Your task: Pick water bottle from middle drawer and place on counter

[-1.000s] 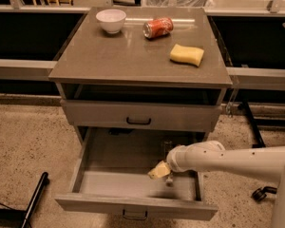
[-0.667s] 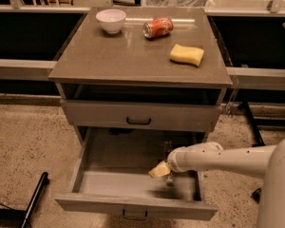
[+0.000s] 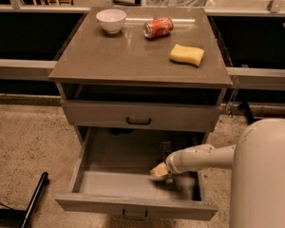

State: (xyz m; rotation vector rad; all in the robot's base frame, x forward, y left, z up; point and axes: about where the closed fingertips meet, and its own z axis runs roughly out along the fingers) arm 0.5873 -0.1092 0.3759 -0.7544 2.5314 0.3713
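Speckled beige floor (image 3: pixel 23 137) surrounds a grey cabinet, with long dark recesses behind it to left and right.

Tabletop (image 3: pixel 109 61): flat grey-brown slab, slightly glossy, overhanging the drawers.
- White bowl (image 3: pixel 110 20) near the far-left corner.
- Red soda can (image 3: pixel 158 27) on its side close to the far edge, about mid-width.
- Yellow sponge (image 3: pixel 186 55) toward the right edge, nearer than the can.
- Bare slab shows from the bowl down to the near-left corner and all along the near edge.

Under the near edge there is a dark gap, then a closed drawer front (image 3: pixel 99 115) with a black handle (image 3: pixel 138 121). Below that the middle drawer (image 3: pixel 133 205) stands open toward the camera. Its tray is exposed from above, and its low front panel carries a small loop handle (image 3: pixel 134 216).

A white arm (image 3: pixel 204 156) enters from the right, over the drawer's right wall. The gripper (image 3: pixel 159 171) sits inside the tray, right of centre and low over the tray floor. Its pale tip is smeared. The jaws are mostly open and closing; I cannot tell whether they hold anything.

Water bottle (image 3: pixel 167 146): a faint clear ribbed shape in the tray just behind the gripper, toward the back right, below the tabletop's near edge. Its outline is hard to make out, and I cannot tell whether it touches the gripper.

The robot's white body (image 3: pixel 266 175) fills the lower right. It is cut off by the frame and hides the floor there. A black rod (image 3: pixel 34 198) lies on the floor at lower left, well apart from the drawer.
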